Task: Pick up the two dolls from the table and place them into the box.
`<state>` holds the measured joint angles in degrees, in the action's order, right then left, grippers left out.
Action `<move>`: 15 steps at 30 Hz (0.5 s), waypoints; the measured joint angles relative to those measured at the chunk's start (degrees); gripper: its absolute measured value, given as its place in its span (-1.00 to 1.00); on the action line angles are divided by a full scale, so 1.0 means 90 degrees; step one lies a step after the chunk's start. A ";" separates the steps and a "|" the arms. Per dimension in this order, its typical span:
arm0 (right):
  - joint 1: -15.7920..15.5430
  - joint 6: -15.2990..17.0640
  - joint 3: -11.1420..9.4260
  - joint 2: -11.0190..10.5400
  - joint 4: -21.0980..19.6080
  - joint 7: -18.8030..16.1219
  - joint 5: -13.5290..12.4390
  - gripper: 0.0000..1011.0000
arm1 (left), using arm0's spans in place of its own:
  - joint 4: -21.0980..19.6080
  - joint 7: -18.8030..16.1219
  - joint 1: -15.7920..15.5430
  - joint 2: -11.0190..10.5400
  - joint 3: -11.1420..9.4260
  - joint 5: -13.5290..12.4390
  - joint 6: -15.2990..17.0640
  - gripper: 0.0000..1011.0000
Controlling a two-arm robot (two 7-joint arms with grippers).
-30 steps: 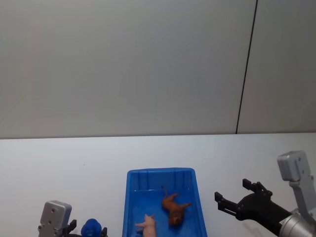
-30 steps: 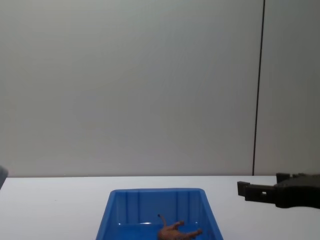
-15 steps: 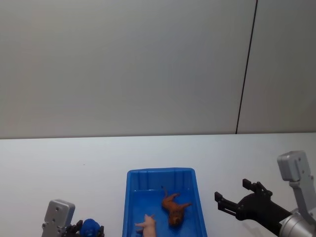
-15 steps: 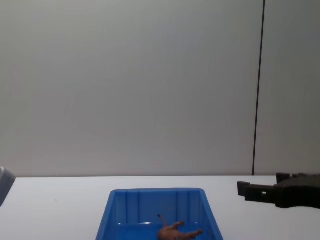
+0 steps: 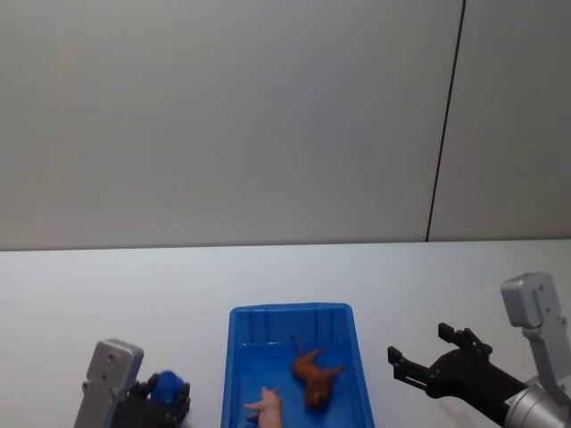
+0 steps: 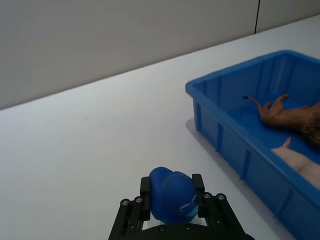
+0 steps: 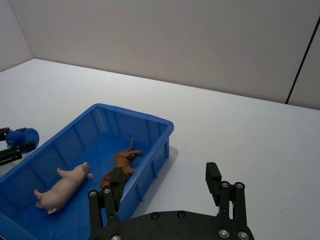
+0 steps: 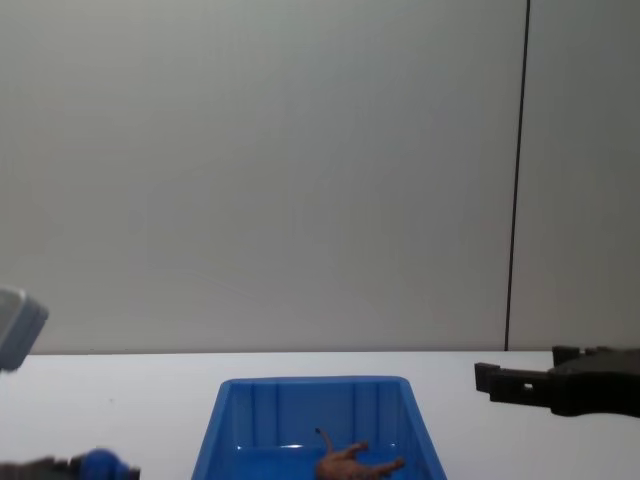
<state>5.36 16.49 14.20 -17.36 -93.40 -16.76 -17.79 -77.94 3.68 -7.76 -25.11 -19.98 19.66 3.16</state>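
Note:
Both dolls lie inside the blue box point(image 5: 290, 310) on the white table point(image 5: 107, 294). The reddish-brown doll point(image 5: 312, 374) is on its side near the middle, and the pale pink doll point(image 5: 267, 406) lies closer to me. The left wrist view shows the box point(image 6: 235, 82) with the brown doll point(image 6: 290, 112) and pink doll point(image 6: 300, 162) in it. My left gripper point(image 5: 165, 392) is down at the table left of the box, closing on a small rounded blue toy point(image 6: 172, 197). Over the table right of the box, my right gripper point(image 5: 417, 346) is open and holds nothing.
A plain grey wall with a dark vertical seam point(image 5: 444, 125) stands behind the table. White tabletop stretches on both sides of the box and behind it.
My left gripper was open before and is now closing on the blue toy. The right gripper, the box and both dolls have not moved.

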 joint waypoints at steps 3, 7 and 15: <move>0.0000 0.0000 0.0000 0.0000 0.0000 0.0000 0.0000 0.98 | -0.0164 0.0038 -0.0035 -0.0009 0.0020 -0.0114 -0.0006 -0.06; -0.0001 0.0000 0.0000 0.0000 0.0000 0.0000 0.0000 0.98 | -0.0387 0.0119 -0.0105 -0.0002 0.0034 -0.0265 -0.0011 -0.11; 0.0000 0.0000 0.0000 0.0000 0.0000 0.0000 0.0000 0.98 | -0.0737 0.0446 -0.0352 0.0182 -0.0037 -0.0605 -0.0004 -0.22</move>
<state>5.36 16.49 14.20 -17.36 -93.40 -16.76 -17.79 -84.57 7.69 -10.93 -23.47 -20.32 14.22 3.12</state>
